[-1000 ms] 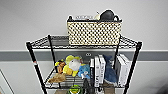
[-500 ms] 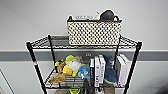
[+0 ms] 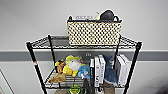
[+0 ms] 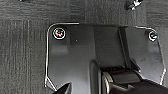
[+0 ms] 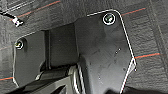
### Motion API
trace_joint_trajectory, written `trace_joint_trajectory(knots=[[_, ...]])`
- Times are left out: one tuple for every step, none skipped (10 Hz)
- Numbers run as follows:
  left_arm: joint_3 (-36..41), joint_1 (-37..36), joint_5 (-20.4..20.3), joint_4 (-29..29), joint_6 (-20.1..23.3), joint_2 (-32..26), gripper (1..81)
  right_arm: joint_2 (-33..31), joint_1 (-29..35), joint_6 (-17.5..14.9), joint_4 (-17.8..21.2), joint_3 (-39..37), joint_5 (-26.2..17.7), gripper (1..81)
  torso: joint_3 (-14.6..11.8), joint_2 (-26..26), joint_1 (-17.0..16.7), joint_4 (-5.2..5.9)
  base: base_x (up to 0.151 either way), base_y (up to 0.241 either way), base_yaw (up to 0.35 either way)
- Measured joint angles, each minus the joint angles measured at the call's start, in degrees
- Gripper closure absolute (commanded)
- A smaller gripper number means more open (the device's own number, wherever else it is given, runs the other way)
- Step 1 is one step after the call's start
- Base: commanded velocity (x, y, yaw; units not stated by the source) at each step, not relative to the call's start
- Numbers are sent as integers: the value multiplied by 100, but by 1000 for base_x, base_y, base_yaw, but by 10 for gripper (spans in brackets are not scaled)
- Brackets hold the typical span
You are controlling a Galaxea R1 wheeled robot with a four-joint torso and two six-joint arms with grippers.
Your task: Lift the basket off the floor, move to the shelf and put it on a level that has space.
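The cream woven basket (image 3: 93, 32) with its dark rim stands upright on the top level (image 3: 50, 42) of the black wire shelf (image 3: 33, 62), toward the right side of that tier. Dark rounded things rest inside it at the rim. In the head view nothing touches the basket. Both wrist views look down on the dark carpet floor (image 4: 22, 55) (image 5: 150, 32) past the robot's own dark plate.
The tier below holds plush toys (image 3: 71, 66) on the left and upright white books (image 3: 98, 70) and a blue soft thing on the right. A pale wall with a grey band (image 3: 155, 56) stands behind the rack. Orange lines (image 5: 146, 55) cross the carpet.
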State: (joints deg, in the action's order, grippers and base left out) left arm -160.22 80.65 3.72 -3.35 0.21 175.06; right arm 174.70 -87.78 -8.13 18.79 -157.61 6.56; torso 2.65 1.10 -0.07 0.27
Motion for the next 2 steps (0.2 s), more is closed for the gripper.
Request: trace_joint_trajectory(knots=[[-1, 5, -30, 0, 0, 2, 10, 55, 24, 0, -2, -7, 60, 10, 0, 0, 0, 0, 0, 0, 0], [0, 2, -44, 0, 0, 9, 10, 107, 35, 0, -18, -7, 83, 10, 0, 0, 0, 0, 0, 0, 0]])
